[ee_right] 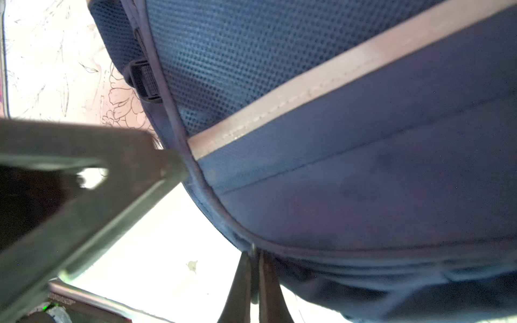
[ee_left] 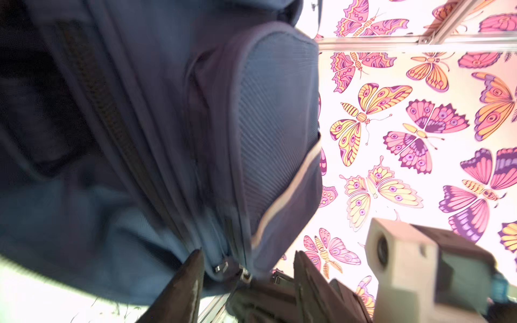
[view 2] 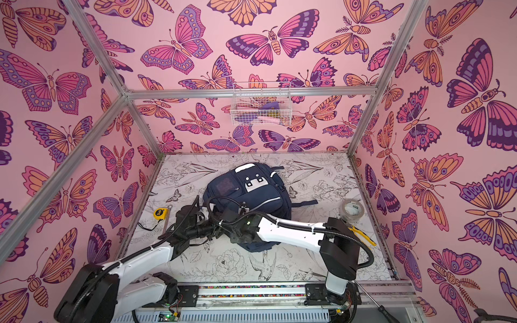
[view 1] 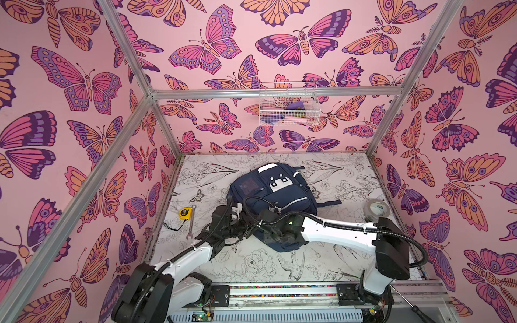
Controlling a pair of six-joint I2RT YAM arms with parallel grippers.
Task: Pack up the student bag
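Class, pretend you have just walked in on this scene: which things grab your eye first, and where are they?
The pink butterfly walls shout loudest, wrapping the whole cell. Next comes the navy student bag, lying in the middle of the table; at its near edge the left gripper has its fingers apart and the right gripper is pinched shut on the seam. A white wire basket hangs on the back wall.

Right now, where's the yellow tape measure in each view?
In a top view: tape measure on the table, left of the student bag.
In a top view: tape measure, same place.
Left wrist: not in it.
Right wrist: not in it.
Landmark: student bag, in all four.
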